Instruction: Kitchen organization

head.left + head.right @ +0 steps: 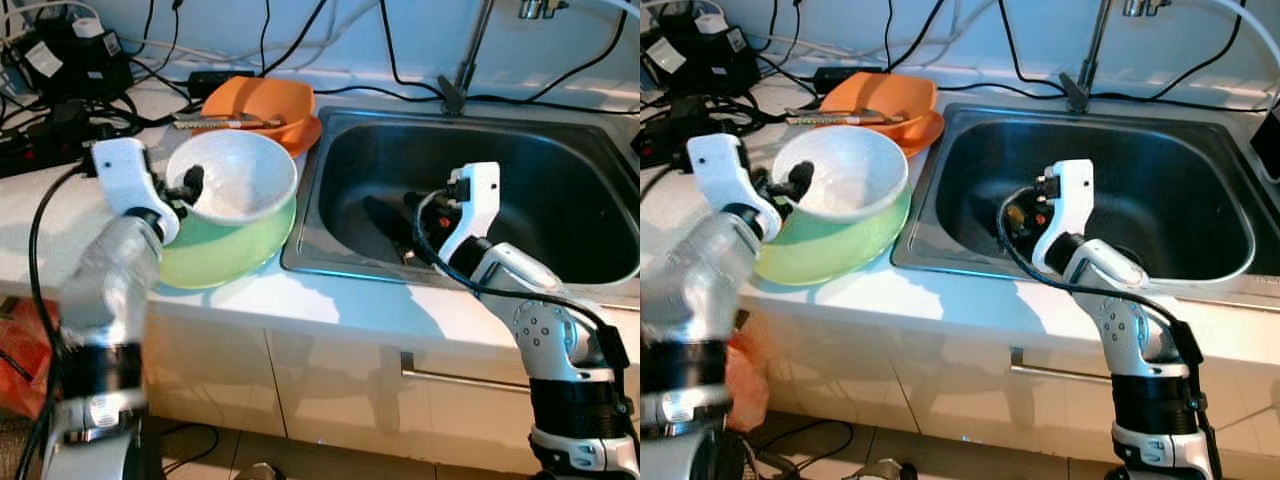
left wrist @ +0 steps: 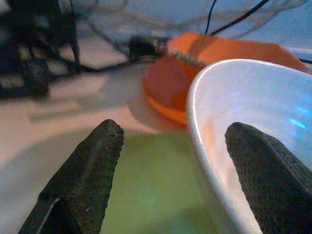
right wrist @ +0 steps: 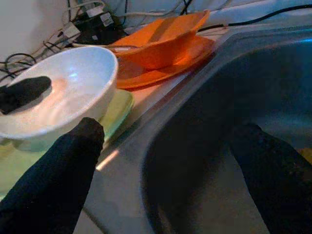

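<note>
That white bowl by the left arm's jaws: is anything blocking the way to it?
Nothing visible does. The left gripper already straddles the white bowl's rim, jaws open, one finger inside and one outside, above the green bowl.

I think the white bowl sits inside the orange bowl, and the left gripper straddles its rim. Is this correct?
Not quite. The white bowl sits inside the green bowl, as the left eye view shows. The orange bowl stands behind them. The left gripper does straddle its rim.
</note>
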Tool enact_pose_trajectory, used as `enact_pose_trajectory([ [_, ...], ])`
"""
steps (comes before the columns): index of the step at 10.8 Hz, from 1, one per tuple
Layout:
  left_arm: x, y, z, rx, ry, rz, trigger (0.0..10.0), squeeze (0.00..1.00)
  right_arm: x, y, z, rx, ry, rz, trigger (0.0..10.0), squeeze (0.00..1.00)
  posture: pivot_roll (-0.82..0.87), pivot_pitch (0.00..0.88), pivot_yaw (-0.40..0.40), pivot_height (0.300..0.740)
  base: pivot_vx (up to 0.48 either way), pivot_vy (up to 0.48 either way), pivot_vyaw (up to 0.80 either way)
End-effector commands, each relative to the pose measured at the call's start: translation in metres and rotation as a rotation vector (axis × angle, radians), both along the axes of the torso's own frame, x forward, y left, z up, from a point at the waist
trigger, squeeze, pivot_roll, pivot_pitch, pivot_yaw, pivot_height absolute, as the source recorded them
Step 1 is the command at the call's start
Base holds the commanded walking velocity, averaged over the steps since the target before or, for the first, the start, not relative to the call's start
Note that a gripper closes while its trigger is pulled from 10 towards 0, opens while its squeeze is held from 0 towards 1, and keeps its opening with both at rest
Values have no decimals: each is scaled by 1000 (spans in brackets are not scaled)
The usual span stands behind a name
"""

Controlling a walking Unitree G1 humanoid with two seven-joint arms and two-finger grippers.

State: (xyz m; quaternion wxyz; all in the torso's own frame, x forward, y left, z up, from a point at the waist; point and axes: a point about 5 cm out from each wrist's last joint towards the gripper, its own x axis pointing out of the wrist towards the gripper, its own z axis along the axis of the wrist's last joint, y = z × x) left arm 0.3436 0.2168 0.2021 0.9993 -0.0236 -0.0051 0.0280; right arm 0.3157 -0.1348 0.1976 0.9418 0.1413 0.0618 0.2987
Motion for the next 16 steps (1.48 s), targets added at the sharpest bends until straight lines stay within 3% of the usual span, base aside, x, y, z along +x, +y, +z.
enact_pose_trajectory([
  [1,-3,-6,11,66,-101,-3,0,0,2,4,4,30,20,34,10000,0,73,49,22,740,0,0,0],
  [5,-5,-26,18,272,-267,-63,0,0,6,6,8,67,57,65,10000,0,66,46,21,740,0,0,0],
  [8,-6,-26,13,286,-290,-68,0,0,7,16,9,200,174,150,10000,0,66,46,23,740,0,0,0],
  [16,-6,-26,12,290,-292,-67,0,0,7,18,10,209,181,167,10000,0,65,47,23,740,0,0,0],
])
